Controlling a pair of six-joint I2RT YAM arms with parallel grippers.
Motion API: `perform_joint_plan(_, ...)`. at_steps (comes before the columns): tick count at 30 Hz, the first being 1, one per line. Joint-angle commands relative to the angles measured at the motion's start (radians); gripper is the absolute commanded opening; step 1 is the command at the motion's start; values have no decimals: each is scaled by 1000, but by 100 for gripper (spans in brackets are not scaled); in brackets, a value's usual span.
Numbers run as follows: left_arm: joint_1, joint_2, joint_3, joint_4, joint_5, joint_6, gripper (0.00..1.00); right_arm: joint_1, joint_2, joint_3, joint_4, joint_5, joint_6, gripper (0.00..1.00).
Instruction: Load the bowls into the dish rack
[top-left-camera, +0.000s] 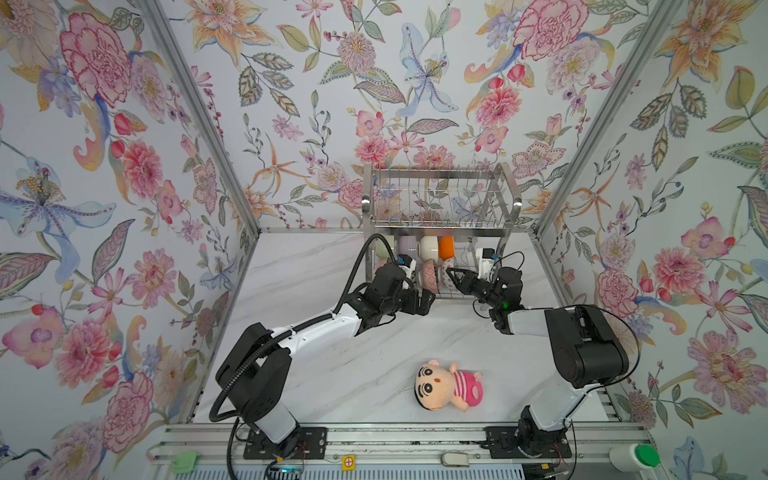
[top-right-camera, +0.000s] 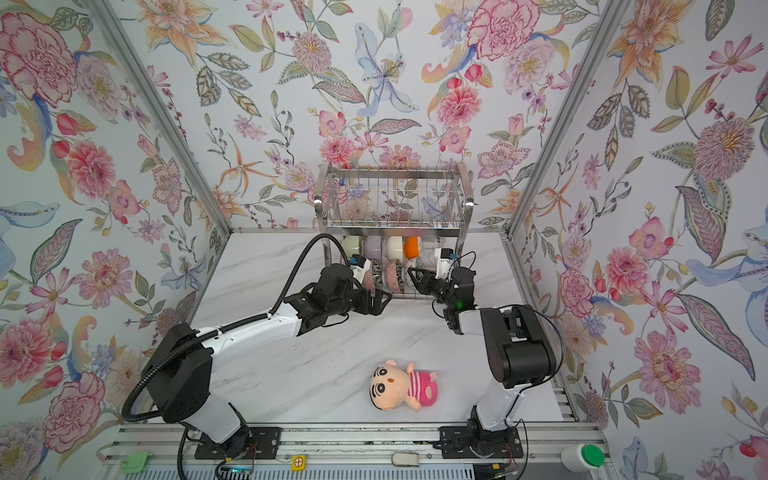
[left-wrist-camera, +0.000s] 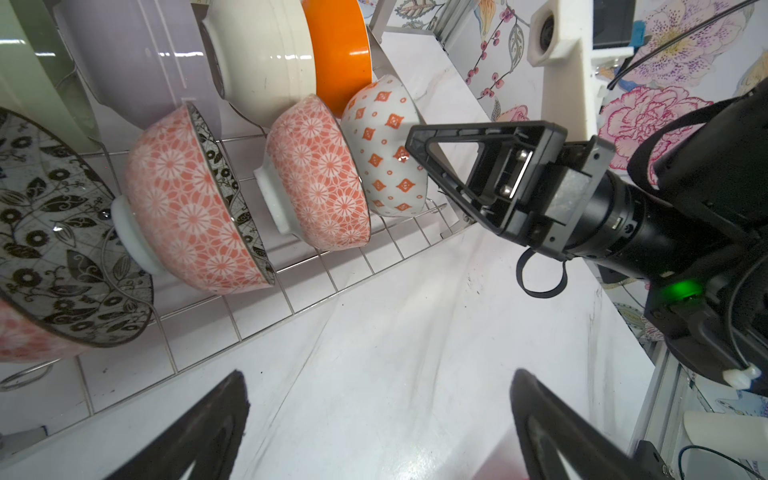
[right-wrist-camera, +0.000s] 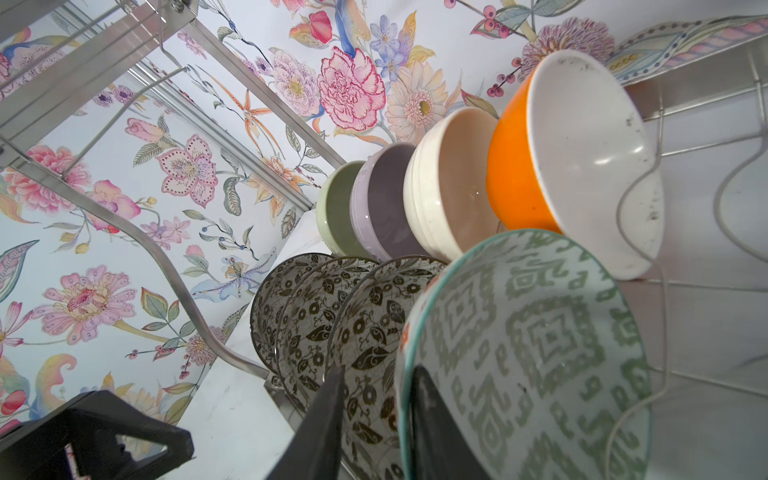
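The dish rack (top-left-camera: 440, 195) stands at the back of the table. Its lower tier holds the bowls on edge: pale green (right-wrist-camera: 332, 208), lavender (right-wrist-camera: 374, 199), cream (right-wrist-camera: 432, 199) and orange (right-wrist-camera: 519, 178) behind, and dark-patterned ones (right-wrist-camera: 365, 324) in front. At the end of the front row is a bowl with a green-patterned inside (right-wrist-camera: 540, 353) and orange diamonds outside (left-wrist-camera: 386, 145). My right gripper (right-wrist-camera: 378, 374) straddles its rim, with one finger inside and the other standing off the outer side with a gap. My left gripper (left-wrist-camera: 380, 376) hangs open and empty over the table before the rack.
A plush doll (top-left-camera: 446, 384) in a pink striped shirt lies on the marble table near the front, between the two arm bases. The rack's upper tier (top-right-camera: 395, 195) overhangs the bowls. Flowered walls close in the left, right and back.
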Motion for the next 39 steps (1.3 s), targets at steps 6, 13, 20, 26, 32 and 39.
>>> perform_joint_plan(6,0,-52,-39,-1,-26,-14,99,-15,-96,-46,-50,3,-46,36)
perform_joint_plan(13,0,-85,-58,6,-26,-22,99,-39,-156,-92,-90,6,-75,40)
perform_joint_plan(20,0,-89,-57,6,-28,-22,99,-53,-214,-110,-157,2,-118,45)
perform_joint_plan(26,0,-91,-61,6,-31,-22,99,-53,-260,-112,-212,6,-152,50)
perform_joint_plan(32,0,-109,-75,-5,-51,-9,99,-49,-304,-123,-268,15,-186,58)
perform_joint_plan(39,0,-174,-102,-58,-148,77,99,-40,-366,-114,-420,56,-256,83)
